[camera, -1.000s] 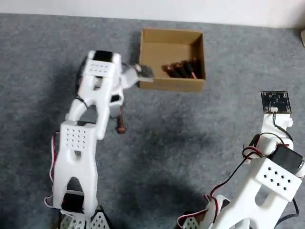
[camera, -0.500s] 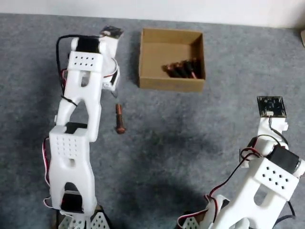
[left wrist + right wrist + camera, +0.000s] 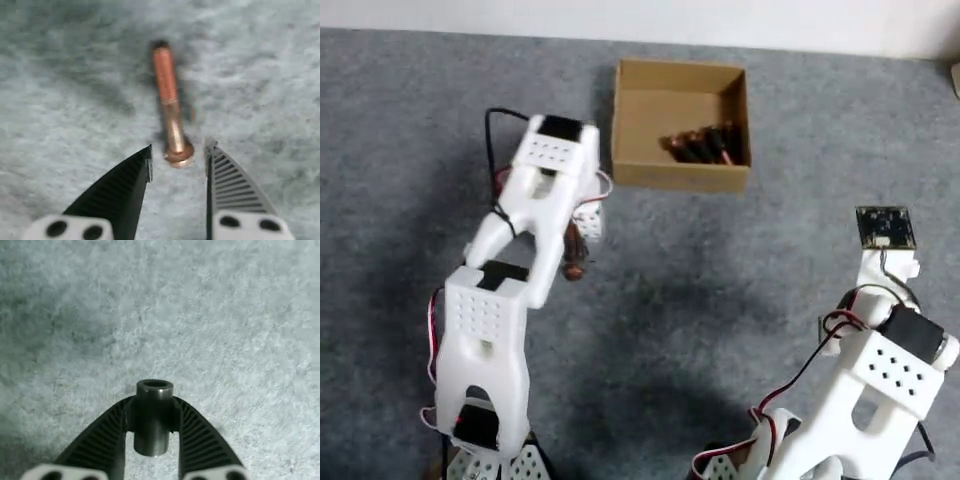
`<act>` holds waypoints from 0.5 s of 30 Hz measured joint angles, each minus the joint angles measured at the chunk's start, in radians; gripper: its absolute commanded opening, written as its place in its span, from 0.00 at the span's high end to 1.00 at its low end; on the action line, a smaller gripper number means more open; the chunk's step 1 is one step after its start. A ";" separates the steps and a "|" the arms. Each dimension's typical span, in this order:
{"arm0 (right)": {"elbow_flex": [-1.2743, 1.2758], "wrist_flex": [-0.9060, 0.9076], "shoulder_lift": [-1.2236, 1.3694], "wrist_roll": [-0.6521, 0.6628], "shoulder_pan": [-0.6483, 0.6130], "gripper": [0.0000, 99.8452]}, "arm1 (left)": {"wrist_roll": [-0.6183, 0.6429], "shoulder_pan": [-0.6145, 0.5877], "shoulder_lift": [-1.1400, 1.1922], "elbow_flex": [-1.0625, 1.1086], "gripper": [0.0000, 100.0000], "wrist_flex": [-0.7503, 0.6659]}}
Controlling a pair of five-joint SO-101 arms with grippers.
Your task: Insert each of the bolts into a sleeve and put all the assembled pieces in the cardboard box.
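Where the two arms rise from the near edge of the grey bench [image 3: 720, 300], the right arm [image 3: 885, 375] stands off to its own side. Its gripper [image 3: 152, 405] is clenched on a dark sleeve [image 3: 152, 432], which sits between the fingers with its open bore pointing away from the wrist and bare bench behind it. Farther in, the left arm [image 3: 535, 205] bends over the left half of the bench. Its gripper [image 3: 179, 149] is released, with the two black fingers [image 3: 125, 185] spread to either side of the head of a copper-coloured bolt [image 3: 167, 95]. The bolt lies flat on the bench, ungrasped, its threaded shank pointing away from the gripper; whether the fingers touch the head I cannot tell. At the far side stands the cardboard box [image 3: 680, 178], apart from the bolt, with several assembled pieces [image 3: 702, 146] lying side by side against its near wall, toward the right corner.
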 measured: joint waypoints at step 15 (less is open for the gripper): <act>0.189 -0.077 -0.331 0.000 0.017 1.00 | 0.109 -0.020 -0.041 0.250 0.90 -0.222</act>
